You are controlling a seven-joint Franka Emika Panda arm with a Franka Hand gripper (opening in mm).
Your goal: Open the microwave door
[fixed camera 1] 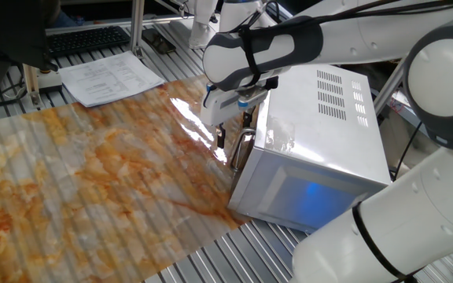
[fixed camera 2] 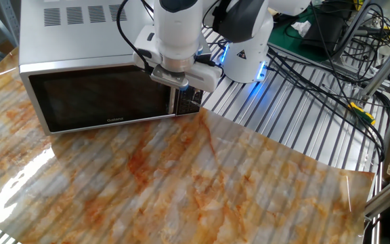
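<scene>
The pincer [fixed camera 1: 230, 126] hangs at the curved handle [fixed camera 1: 242, 149] of the microwave door [fixed camera 2: 100, 98], placed to hook it; it is open, not gripping. The door is shut, at the tabletop's [fixed camera 2: 202, 183] far edge. Bare marbled surface before it leaves swinging room.

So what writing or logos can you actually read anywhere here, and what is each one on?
"Galanz": small brand word low on the microwave door, faint, my best reading.
Printed sheets of paper by the keyboard: too small to read.
Triangle sign on the robot base: a symbol, no words.
</scene>
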